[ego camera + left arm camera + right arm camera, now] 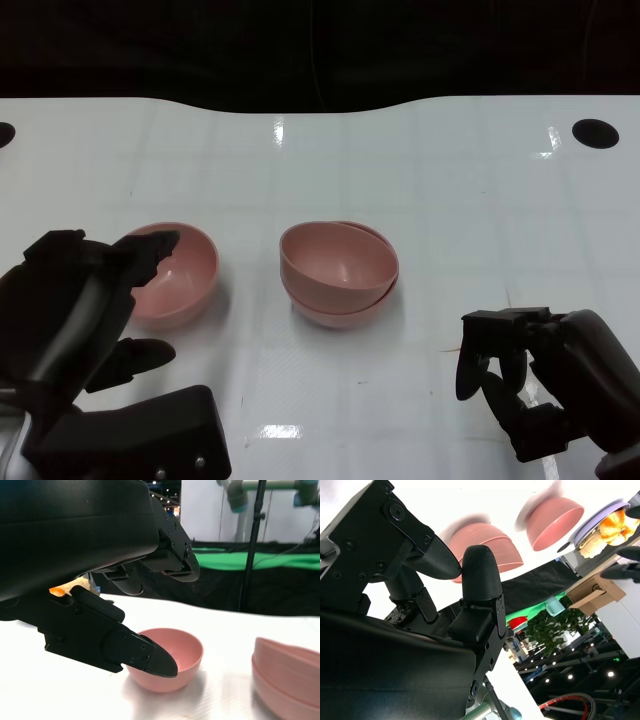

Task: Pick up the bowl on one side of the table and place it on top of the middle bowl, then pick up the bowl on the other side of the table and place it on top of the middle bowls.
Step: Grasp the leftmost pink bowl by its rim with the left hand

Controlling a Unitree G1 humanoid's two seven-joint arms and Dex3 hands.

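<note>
**Left hand poised at the last single bowl**

A pink side bowl (172,273) sits on the white table (450,200), well apart from the two-bowl middle stack (338,272). The left hand (85,300) is spread wide beside it, holding nothing. The right hand (520,365) is loosely curled, empty. The top stacked bowl is tilted, so it could be knocked askew. No writing is visible.

The left hand (85,300) hovers with fingers (150,250) spread, empty; the right hand (540,375) curls in, empty.
</note>
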